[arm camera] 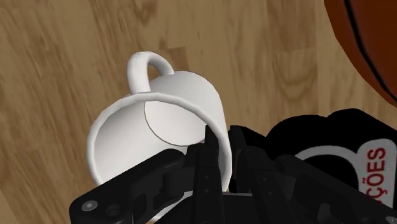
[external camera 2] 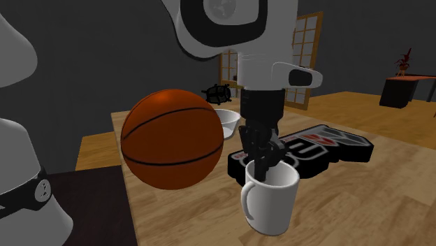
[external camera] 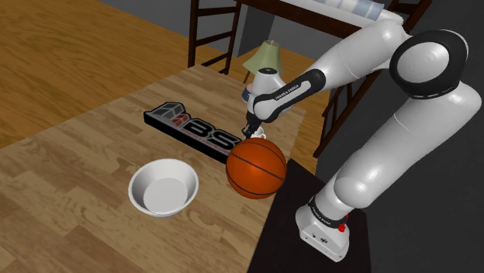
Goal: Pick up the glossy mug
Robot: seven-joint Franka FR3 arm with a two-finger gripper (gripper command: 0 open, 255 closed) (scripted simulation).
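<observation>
Close up, 1 white mug [arm camera: 178,95] is being shown upright on the wooden desk [external camera: 77,194], its open mouth being faced upward toward the gripper [arm camera: 221,143], which is being held straight above it. The mug's long axis is being kept vertical, in line with the fingers. The fingers [arm camera: 207,159] are being set astride the mug's wall: 1 is being lowered inside the cup and the other is being kept just outside it, with the rim between them. They are being drawn almost together and, as far as can be judged, the wall is being pinched between them. The handle [arm camera: 147,67] is being turned away from the fingers, on the far side of the cup, so it is being left free of the grip.

In the second exterior view the mug [external camera 2: 271,199] is being seen apparently resting on the desk; whether it is being raised at all cannot be told. The coming lift is being judged to depend on this rim pinch being held while the cup is being carried straight up.

By count, 1 mug, 1 orange basketball [external camera: 257,168], 1 white bowl [external camera: 163,188] and 1 long black box [external camera: 194,130] with lettering are being shown. The basketball is being seen just beside the mug, the box just behind it, and the bowl well apart.
</observation>
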